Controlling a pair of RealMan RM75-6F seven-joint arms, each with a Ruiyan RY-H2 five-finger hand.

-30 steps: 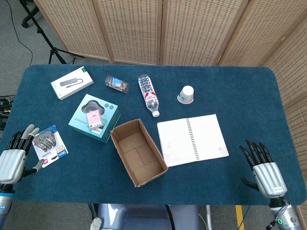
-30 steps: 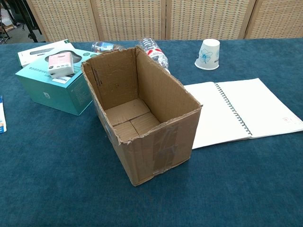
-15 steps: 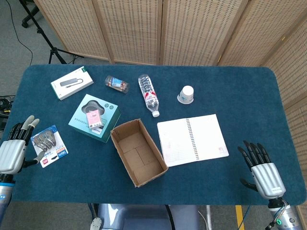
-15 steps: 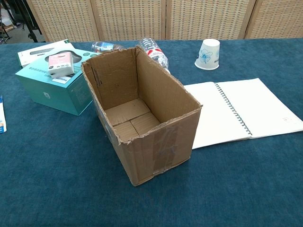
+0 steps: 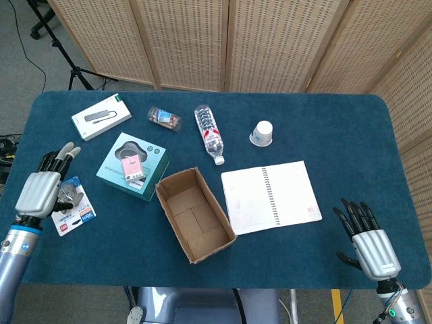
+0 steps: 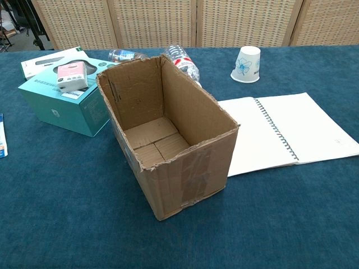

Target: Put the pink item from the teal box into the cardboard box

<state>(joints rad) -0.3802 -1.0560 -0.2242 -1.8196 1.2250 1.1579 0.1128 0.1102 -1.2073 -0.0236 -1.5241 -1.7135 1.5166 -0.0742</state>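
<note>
- Head view: pink item (image 5: 130, 164) lies on top of the teal box (image 5: 154, 165), just left of the cardboard box (image 5: 217, 244).
- Left hand (image 5: 42, 192), fingers apart and empty, is nearer; the item lies to its right.
- Right hand (image 5: 372, 248), fingers spread, is well apart.

Hardly any print sharp enough to read. White lettering along the side of the teal box (image 6: 64, 103), too blurred to make out. A blue flower motif on the white paper cup (image 6: 245, 64), no words. Red and white label on the water bottle (image 5: 210, 134), illegible. Printing on the blue-edged retail card (image 5: 73, 214) at the table's left, unreadable.
</note>
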